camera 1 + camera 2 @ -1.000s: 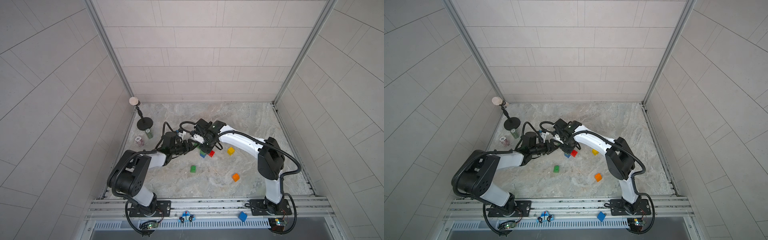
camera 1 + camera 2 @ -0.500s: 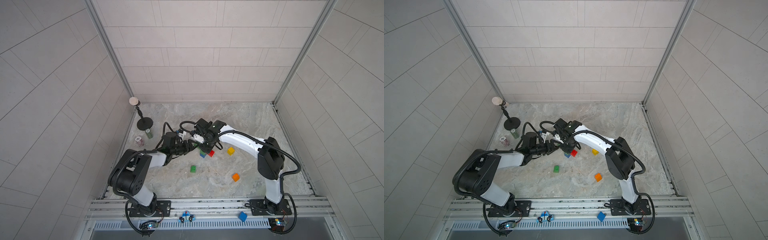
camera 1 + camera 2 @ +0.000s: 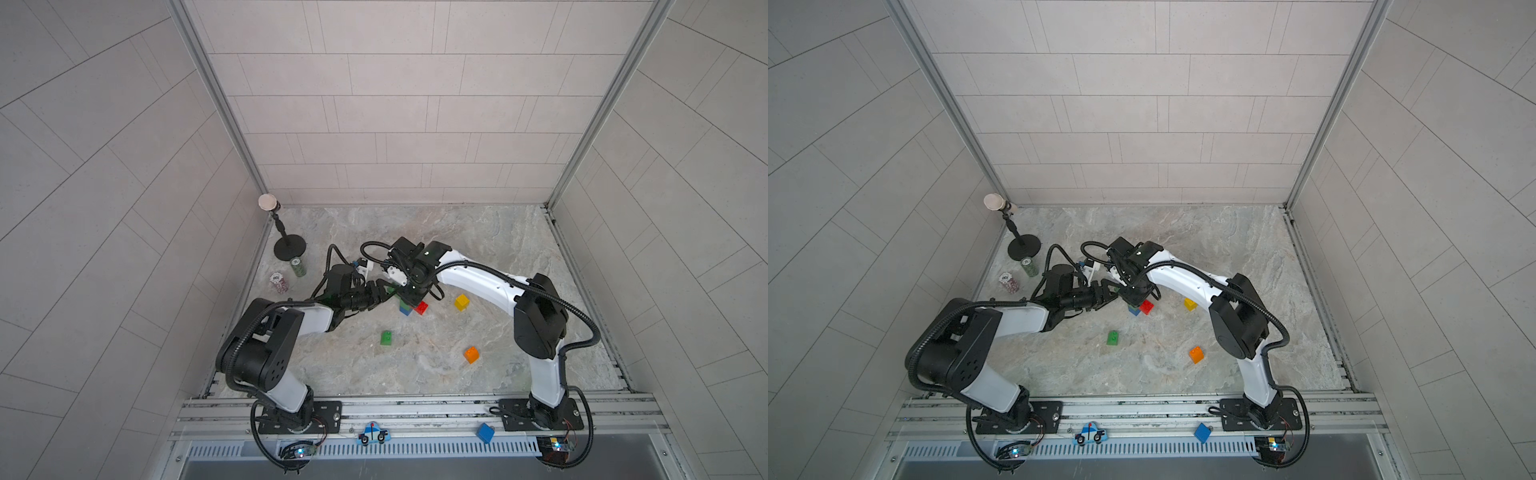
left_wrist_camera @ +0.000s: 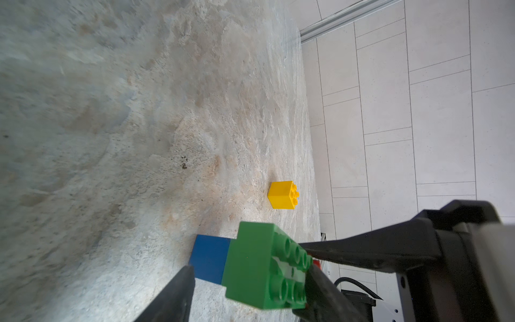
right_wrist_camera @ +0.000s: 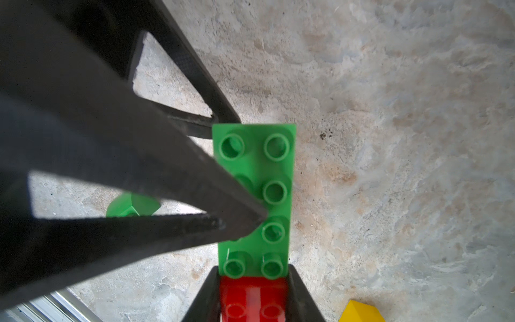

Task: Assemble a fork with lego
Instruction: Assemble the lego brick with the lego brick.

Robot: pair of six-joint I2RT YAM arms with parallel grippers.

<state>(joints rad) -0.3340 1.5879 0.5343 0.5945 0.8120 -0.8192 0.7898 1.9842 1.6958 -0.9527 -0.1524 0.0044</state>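
Item, fork [image 3: 405, 309], part-built: we record a long green studded plastic brick [image 5: 253, 170] seated on a small blue plastic brick [image 4: 210, 259], near the middle of the marbled stone tabletop [image 3: 478, 249].

A small red studded brick [image 5: 252, 298] butts against the green brick's end, pinched by the right gripper [image 5: 253, 274].

The left gripper [image 4: 250, 267] stands spread about the stack, one finger on the green studs and one low beside the blue. Whether it clamps, we cannot tell.

Loose on the tabletop:
- small yellow studded brick [image 3: 461, 302], near the stack
- small green studded brick [image 3: 386, 337], farther off
- small orange studded brick [image 3: 471, 354], farther off

On the front rail:
- plain blue block [image 3: 485, 432]
- flat blue car-shaped cutout [image 3: 374, 434]
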